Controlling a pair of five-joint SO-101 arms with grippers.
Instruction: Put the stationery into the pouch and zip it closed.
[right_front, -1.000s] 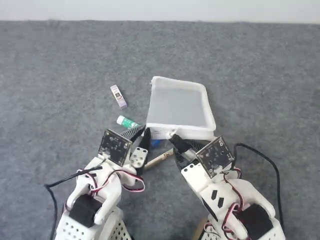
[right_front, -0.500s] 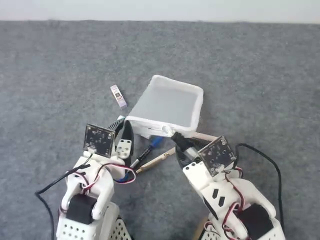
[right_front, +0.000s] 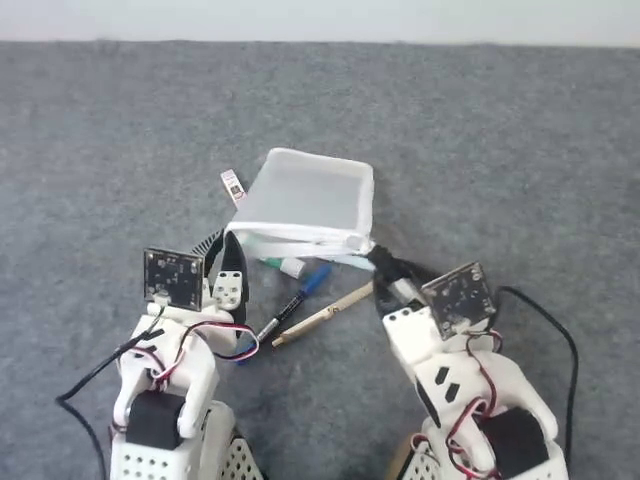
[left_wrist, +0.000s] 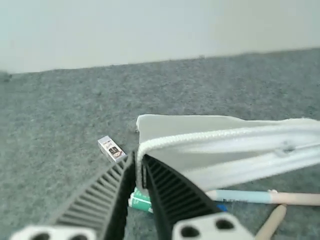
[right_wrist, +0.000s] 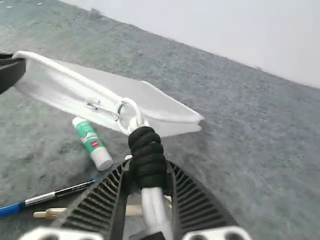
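The white pouch (right_front: 310, 200) hangs stretched between my two grippers. My left gripper (right_front: 232, 246) is shut on the pouch's corner seam (left_wrist: 145, 149). At the other end, my right gripper (right_wrist: 146, 167) is shut on the black zipper pull cord (right_wrist: 145, 150), which is tied to the ring at the pouch's edge (right_front: 366, 246). Under the pouch's near edge lie a green-and-white glue stick (right_front: 284, 266), a blue pen (right_front: 298, 292) and a wooden pencil (right_front: 325, 313). A small eraser (right_front: 232, 186) lies beside the pouch's far left corner.
A light blue pen (left_wrist: 250, 196) lies along the pouch's near edge. Grey carpet (right_front: 520, 150) spreads open to the right and behind the pouch. Both arm bases (right_front: 160, 420) stand at the front edge. A pale wall (left_wrist: 150, 25) closes the far side.
The pouch has been pulled left and swung around, uncovering the glue stick and pens beneath it. The left arm drew back to the left; the right gripper shifted slightly right with the cord.
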